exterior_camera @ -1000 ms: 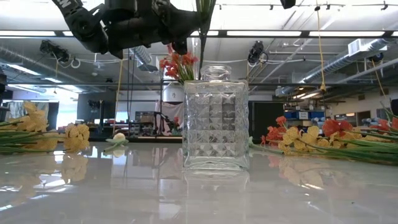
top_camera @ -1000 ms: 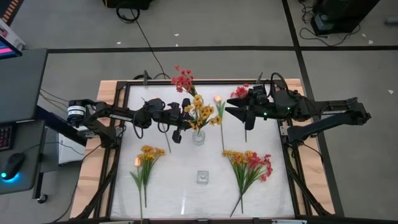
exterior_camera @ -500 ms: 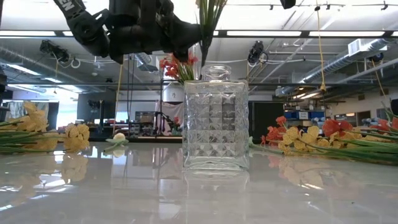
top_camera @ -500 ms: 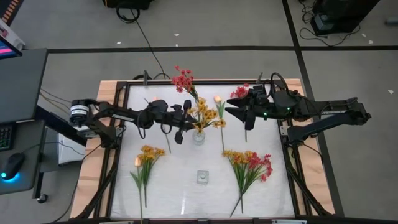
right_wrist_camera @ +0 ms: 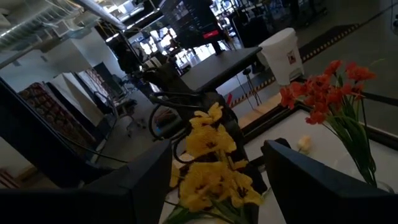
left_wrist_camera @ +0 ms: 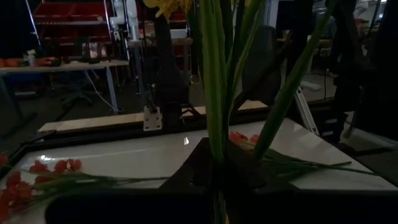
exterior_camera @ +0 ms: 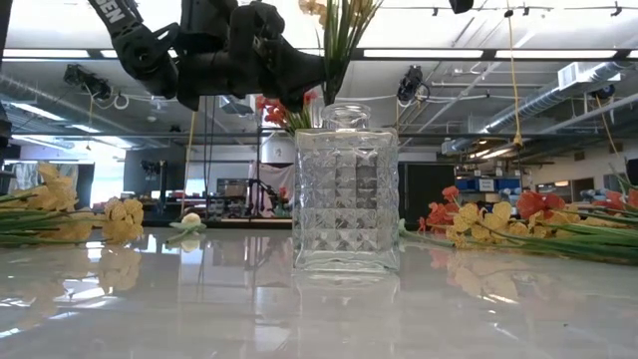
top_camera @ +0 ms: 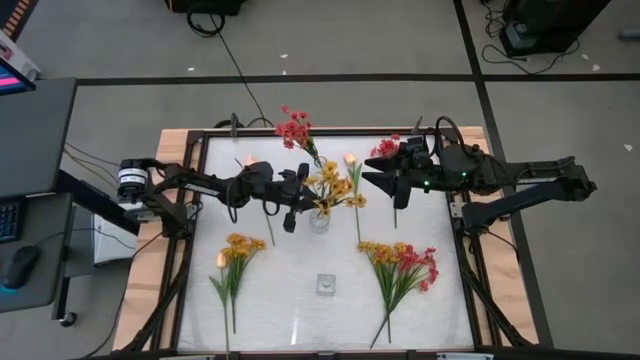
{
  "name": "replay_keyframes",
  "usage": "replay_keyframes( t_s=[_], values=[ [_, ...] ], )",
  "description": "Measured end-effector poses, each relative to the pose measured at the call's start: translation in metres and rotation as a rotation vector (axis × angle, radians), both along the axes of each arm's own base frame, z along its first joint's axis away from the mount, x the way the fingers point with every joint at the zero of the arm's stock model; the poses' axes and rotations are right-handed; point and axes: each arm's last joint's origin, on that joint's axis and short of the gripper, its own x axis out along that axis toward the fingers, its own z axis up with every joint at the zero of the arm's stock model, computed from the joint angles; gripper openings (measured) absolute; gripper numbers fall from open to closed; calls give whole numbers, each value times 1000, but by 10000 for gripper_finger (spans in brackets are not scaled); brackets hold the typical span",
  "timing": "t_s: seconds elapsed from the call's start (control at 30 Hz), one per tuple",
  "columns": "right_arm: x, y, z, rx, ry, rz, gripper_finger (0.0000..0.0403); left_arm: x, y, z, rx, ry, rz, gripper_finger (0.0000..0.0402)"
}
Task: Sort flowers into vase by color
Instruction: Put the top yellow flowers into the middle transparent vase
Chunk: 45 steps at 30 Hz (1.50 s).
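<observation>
The left gripper [top_camera: 300,200], just left of centre in the high view, is pinched shut on the green stems of a yellow sprig [top_camera: 331,186], and over the last second it has sunk lower, toward the vase [top_camera: 319,221] at mid-frame. The blossoms, which a second ago sat nearer the red flower [top_camera: 294,127] at the upper centre, now spread directly above the vase mouth. In the low view the gripper [exterior_camera: 299,75] has come in from the upper left and now sits just left of the neck of a second, cut-glass vase [exterior_camera: 346,187], with the stems [exterior_camera: 339,45] tilted above it; whether their tips have entered the other vase I cannot tell. The left wrist view shows the stems [left_wrist_camera: 214,87] rising straight from between the closed fingers. The right gripper [top_camera: 385,179], at the upper right of the table, has not moved and holds its fingers spread with nothing between them, facing the yellow blossoms [right_wrist_camera: 208,165] in its own view. Around the table lie a yellow bunch [top_camera: 236,258] at lower left, a mixed red and yellow bunch [top_camera: 400,268] at lower right, a peach bud [top_camera: 351,160] beside the vase and a red sprig [top_camera: 386,148] under the right arm. By my reading the yellow sprig is nearly delivered; lowering and release remain.
</observation>
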Motion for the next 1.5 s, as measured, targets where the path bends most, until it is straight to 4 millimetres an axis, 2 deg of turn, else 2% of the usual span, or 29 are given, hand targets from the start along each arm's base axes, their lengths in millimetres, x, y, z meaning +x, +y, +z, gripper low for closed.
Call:
replay_keyframes(
  t_s=[0.47,0.9,1.23,1.5],
  values=[
    [0,0,0,-5,1,0,261,0,0,-2,-39,27,1,32],
    [0,0,0,-24,5,-1,261,0,2,-3,-125,56,7,94],
    [0,0,0,-27,6,-2,261,-5,21,-2,-196,65,60,152],
    [0,0,0,-43,9,0,261,-8,26,-1,-289,98,-50,192]
  ],
)
